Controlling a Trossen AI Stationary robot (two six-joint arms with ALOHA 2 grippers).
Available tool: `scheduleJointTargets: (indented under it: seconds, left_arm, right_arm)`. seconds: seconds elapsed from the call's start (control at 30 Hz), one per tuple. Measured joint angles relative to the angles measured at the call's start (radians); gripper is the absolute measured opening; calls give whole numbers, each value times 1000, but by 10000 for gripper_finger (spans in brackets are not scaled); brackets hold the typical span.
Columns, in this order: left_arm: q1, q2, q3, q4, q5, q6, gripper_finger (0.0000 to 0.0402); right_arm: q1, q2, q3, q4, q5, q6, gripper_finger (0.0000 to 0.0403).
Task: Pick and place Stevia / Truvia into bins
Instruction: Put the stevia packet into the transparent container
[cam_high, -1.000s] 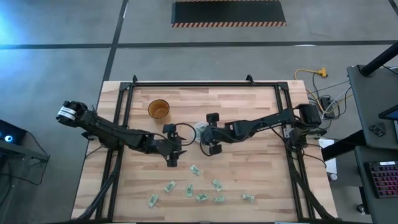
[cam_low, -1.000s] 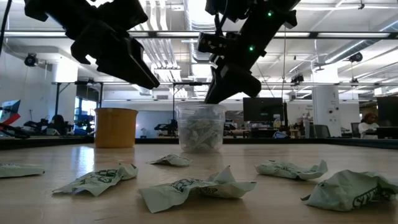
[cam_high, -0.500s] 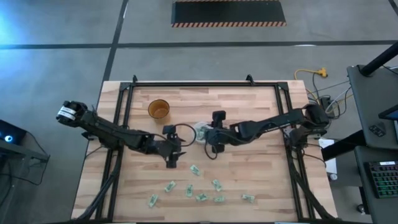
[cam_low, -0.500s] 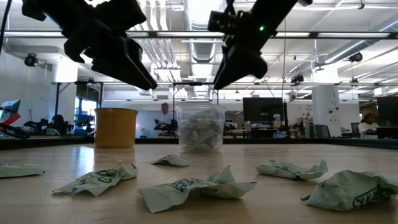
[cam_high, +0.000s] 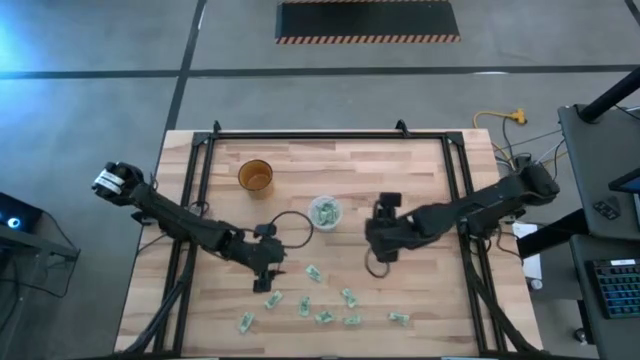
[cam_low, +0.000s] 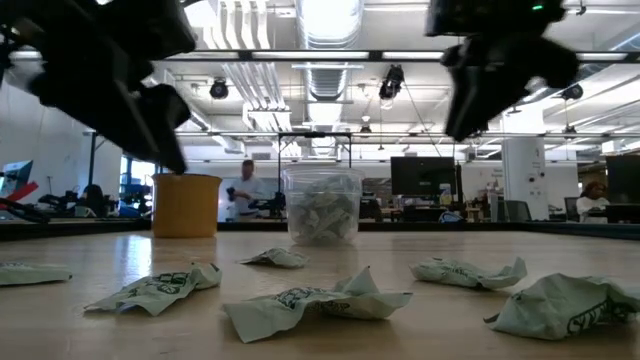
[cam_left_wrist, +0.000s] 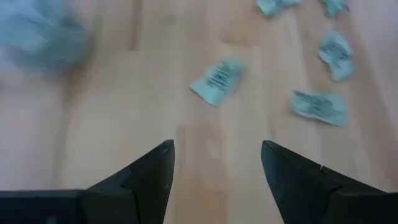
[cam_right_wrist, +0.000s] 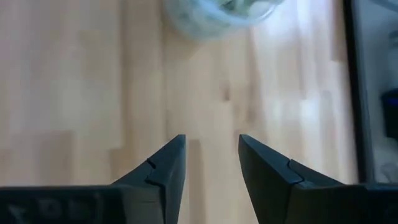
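The Stevia / Truvia sachets (cam_high: 322, 304) lie scattered on the wooden table (cam_high: 420, 170) nearer its front edge, crumpled and paper-light by the look of them; I'd judge they slide and crease easily, so I would pinch a raised fold, not a flat face. More already sit in the translucent cup (cam_high: 323, 211), well apart from the amber cup (cam_high: 255, 176). My left gripper (cam_high: 269, 279) hangs wide and empty above the nearest one; my right gripper (cam_high: 379, 250) is parted, holding nothing.
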Motion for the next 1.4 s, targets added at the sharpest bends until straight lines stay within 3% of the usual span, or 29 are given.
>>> scheduleJointTargets:
  seconds: [0.2, 0.5, 0.9, 1.4]
  left_arm:
    - [-110, 4, 10, -18, 0, -172, 224]
    - [-248, 43, 11, 15, -54, -280, 224]
    - [-276, 211, 41, 67, -21, -282, 224]
    - [-276, 276, 36, 65, -28, -408, 224]
  right_arm:
    - [83, -119, -112, 3, -61, 93, 129]
    - [134, -254, -181, 19, -80, 222, 115]
    - [135, -274, -214, 59, -79, 222, 99]
    - [135, -274, -214, 64, -80, 222, 94]
